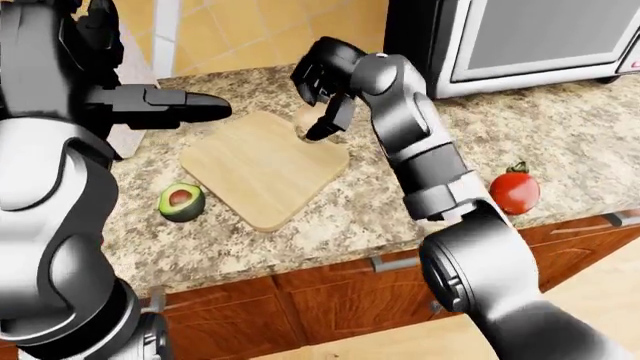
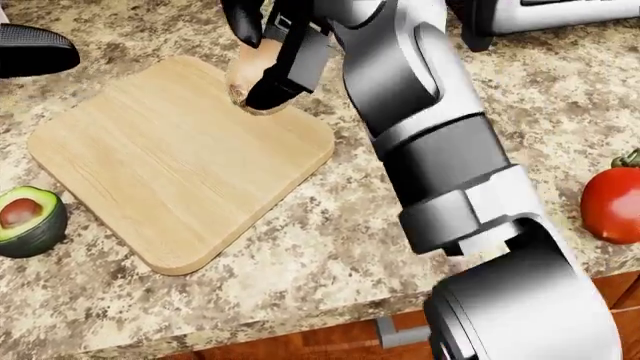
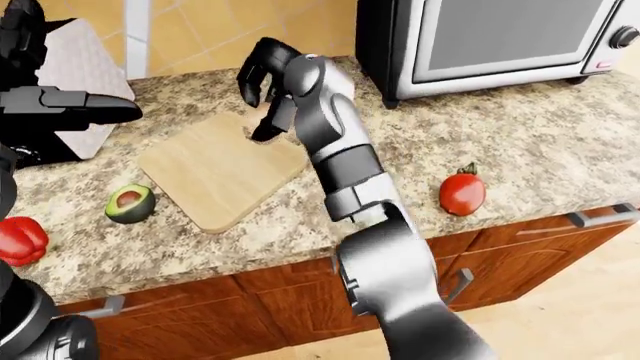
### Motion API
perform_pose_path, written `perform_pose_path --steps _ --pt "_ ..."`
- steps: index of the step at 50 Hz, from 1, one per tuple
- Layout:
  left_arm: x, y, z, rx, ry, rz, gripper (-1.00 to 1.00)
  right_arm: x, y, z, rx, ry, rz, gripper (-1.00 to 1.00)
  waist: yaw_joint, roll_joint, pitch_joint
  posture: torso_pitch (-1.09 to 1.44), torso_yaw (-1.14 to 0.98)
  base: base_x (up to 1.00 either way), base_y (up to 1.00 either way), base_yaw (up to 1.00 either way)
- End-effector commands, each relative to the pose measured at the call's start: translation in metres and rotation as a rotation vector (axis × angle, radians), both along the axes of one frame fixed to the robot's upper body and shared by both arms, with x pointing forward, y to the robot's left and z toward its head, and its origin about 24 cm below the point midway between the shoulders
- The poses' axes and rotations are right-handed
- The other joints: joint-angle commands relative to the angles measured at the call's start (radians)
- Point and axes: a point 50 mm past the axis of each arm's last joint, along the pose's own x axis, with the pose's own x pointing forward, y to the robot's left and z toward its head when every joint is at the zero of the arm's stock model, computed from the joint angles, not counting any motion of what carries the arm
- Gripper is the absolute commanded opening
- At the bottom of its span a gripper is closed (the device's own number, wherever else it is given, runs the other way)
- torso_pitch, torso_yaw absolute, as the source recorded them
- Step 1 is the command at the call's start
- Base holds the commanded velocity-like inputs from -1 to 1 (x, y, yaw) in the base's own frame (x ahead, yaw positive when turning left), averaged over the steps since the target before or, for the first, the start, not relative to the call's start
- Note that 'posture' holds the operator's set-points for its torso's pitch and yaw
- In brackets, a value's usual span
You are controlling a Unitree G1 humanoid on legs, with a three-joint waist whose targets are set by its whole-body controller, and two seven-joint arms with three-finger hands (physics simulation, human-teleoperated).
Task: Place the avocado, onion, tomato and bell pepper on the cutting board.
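Countertop [image 2: 380,240] is carrying the cutting board [image 2: 170,161], with the halved avocado [image 2: 28,220] lying just off its lower-left edge and the tomato [image 2: 612,204] sitting well apart at the head view's right. Right hand [image 2: 268,56] is gripping the onion [image 2: 250,71] over the board's upper corner, fingers closed round it. Left hand [image 1: 175,107] is hovering above the board's left, fingers extended and holding nothing; bell pepper [image 3: 20,240] is resting at the right-eye view's left edge.

Between the black fingers [image 2: 243,22] sits a tan onion [image 2: 256,69], over a pale wood-grain board [image 2: 170,161]. The counter [image 2: 330,225] is speckled brown and beige granite; the avocado [image 2: 30,219] is green with a brown pit. The tomato [image 3: 461,193] and pepper [image 3: 20,240] are red, the cabinets [image 3: 250,300] reddish-brown.
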Motion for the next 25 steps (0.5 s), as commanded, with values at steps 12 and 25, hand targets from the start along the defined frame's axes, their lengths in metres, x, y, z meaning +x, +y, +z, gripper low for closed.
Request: perform_pose_path --steps 12,25 --pt "-0.014 0.003 0.008 0.008 -0.062 0.002 1.00 0.005 0.041 0.010 0.144 -0.231 0.053 -1.00 -0.007 0.019 -0.031 0.00 0.00 0.00 0.00 0.00" --pt "-0.012 0.007 0.003 0.013 -0.049 0.007 1.00 0.002 0.055 -0.011 0.331 -0.255 -0.006 -1.00 -0.001 0.018 -0.031 0.00 0.00 0.00 0.00 0.00"
